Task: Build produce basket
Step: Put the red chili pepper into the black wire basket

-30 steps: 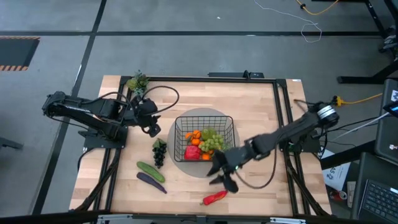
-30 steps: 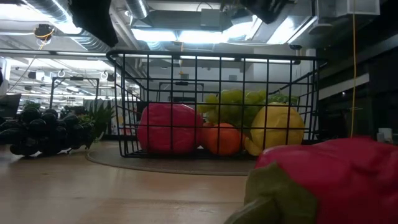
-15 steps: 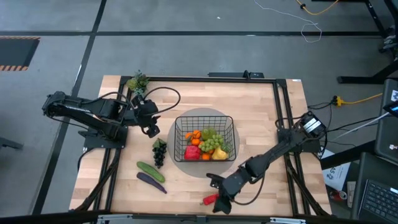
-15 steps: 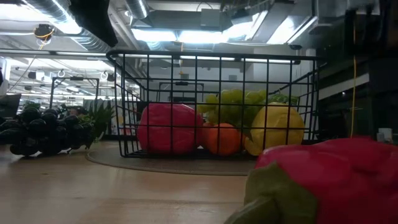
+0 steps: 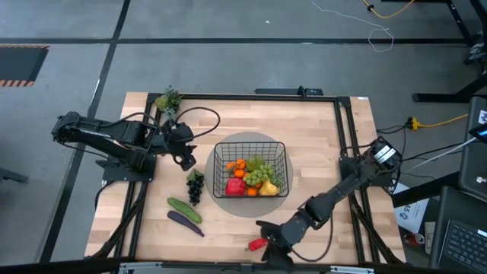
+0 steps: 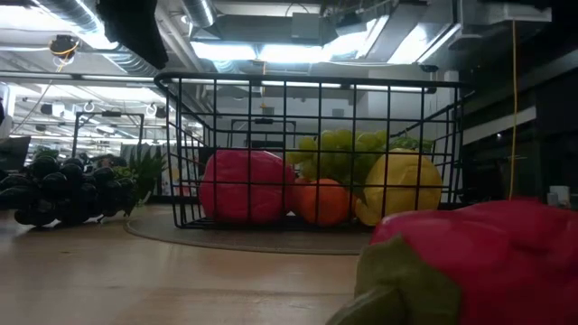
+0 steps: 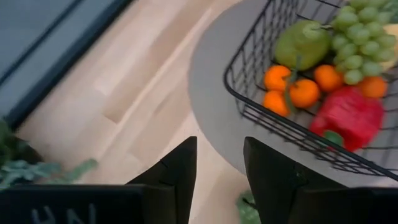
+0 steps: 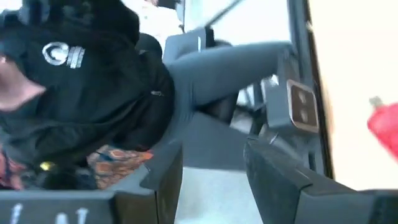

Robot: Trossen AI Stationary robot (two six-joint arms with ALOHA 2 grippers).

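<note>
The black wire basket [image 5: 250, 169] stands on a round grey mat and holds a red bell pepper, a yellow pear, oranges [image 7: 292, 87], a pear [image 7: 301, 43] and green grapes [image 6: 339, 149]. A red pepper [image 5: 259, 243] lies near the table's near edge, and it fills the low view's corner [image 6: 470, 262]. My right gripper [image 5: 268, 250] is open, well above the table near the pepper; in the wrist view the pepper [image 8: 385, 127] is off to one side, not between the fingers. My left gripper [image 5: 185, 156] is open and waits left of the basket.
Dark grapes [image 5: 195, 185], a cucumber [image 5: 184, 208] and an eggplant [image 5: 185, 222] lie on the wood left of the basket. A small potted plant [image 5: 168, 100] stands at the far left corner. A seated person [image 8: 93, 93] shows beyond the table's near edge.
My right gripper has moved from the basket's near right side toward the table's near edge and down, ending near the red pepper. The pepper and the basket have stayed put.
</note>
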